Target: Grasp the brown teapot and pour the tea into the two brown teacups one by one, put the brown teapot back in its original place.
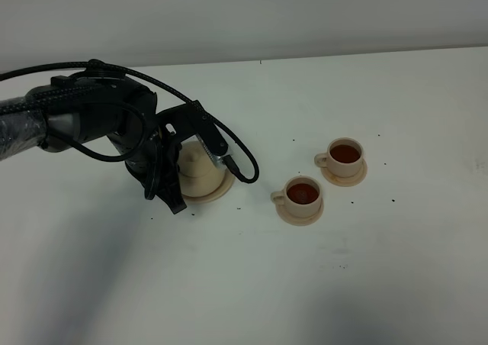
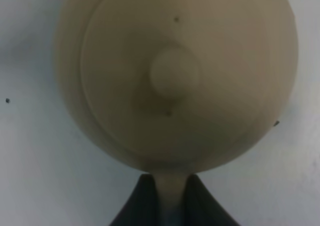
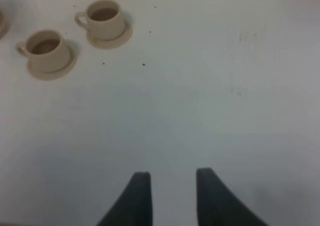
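Overhead: teapot (image 1: 200,171) on saucer (image 1: 221,192), left claw (image 1: 169,178) hides handle.
Left wrist: claw closed on handle (image 2: 171,196).
Right wrist: right claw (image 3: 172,182) parted, empty; cups (image 3: 47,48) full.

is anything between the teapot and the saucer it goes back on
Nothing visible does. The brown teapot already sits on its wide saucer, with the left gripper closed on its handle. Both filled teacups stand well off to the side.
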Available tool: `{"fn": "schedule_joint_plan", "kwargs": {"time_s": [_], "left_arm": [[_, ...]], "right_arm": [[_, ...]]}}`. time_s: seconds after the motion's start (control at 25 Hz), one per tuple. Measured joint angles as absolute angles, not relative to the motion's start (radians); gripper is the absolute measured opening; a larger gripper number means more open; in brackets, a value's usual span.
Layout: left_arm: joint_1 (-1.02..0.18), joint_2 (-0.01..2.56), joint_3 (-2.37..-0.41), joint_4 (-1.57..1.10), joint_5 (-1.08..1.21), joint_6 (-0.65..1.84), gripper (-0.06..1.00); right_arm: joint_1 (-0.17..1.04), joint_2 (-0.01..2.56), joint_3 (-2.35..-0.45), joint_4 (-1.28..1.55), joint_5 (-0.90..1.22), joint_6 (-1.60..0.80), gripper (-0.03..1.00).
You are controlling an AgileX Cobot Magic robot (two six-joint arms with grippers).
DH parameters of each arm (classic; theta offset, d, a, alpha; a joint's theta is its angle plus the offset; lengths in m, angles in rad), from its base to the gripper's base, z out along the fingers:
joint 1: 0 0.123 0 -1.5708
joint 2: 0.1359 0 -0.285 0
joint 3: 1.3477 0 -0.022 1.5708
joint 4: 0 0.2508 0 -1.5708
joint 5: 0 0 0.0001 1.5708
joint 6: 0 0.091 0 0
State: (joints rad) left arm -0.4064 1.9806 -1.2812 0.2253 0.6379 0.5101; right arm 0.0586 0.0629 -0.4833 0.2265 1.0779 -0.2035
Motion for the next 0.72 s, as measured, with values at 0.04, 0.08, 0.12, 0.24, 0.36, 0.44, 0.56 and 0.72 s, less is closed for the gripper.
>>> {"fn": "schedule_joint_plan", "kwargs": {"time_s": [0.04, 0.08, 0.12, 0.24, 0.36, 0.44, 0.56, 0.72], "left_arm": [[-0.406, 1.981, -1.278, 0.229, 0.634, 0.503, 0.12], [-0.406, 1.981, -1.275, 0.234, 0.63, 0.496, 0.12], [-0.406, 1.981, -1.273, 0.239, 0.63, 0.491, 0.12], [-0.406, 1.981, -1.273, 0.249, 0.61, 0.467, 0.12], [-0.406, 1.981, -1.273, 0.251, 0.587, 0.455, 0.12], [-0.406, 1.981, -1.273, 0.251, 0.582, 0.454, 0.12], [-0.406, 1.981, -1.273, 0.252, 0.582, 0.453, 0.12], [-0.406, 1.984, -1.273, 0.252, 0.581, 0.453, 0.12]], "right_arm": [[0.059, 0.063, -0.483, 0.227, 1.078, -0.204, 0.24], [0.059, 0.063, -0.483, 0.227, 1.078, -0.204, 0.24], [0.059, 0.063, -0.483, 0.227, 1.078, -0.204, 0.24], [0.059, 0.063, -0.483, 0.227, 1.078, -0.204, 0.24], [0.059, 0.063, -0.483, 0.227, 1.078, -0.204, 0.24], [0.059, 0.063, -0.483, 0.227, 1.078, -0.204, 0.24], [0.059, 0.063, -0.483, 0.227, 1.078, -0.204, 0.24], [0.059, 0.063, -0.483, 0.227, 1.078, -0.204, 0.24]]}}
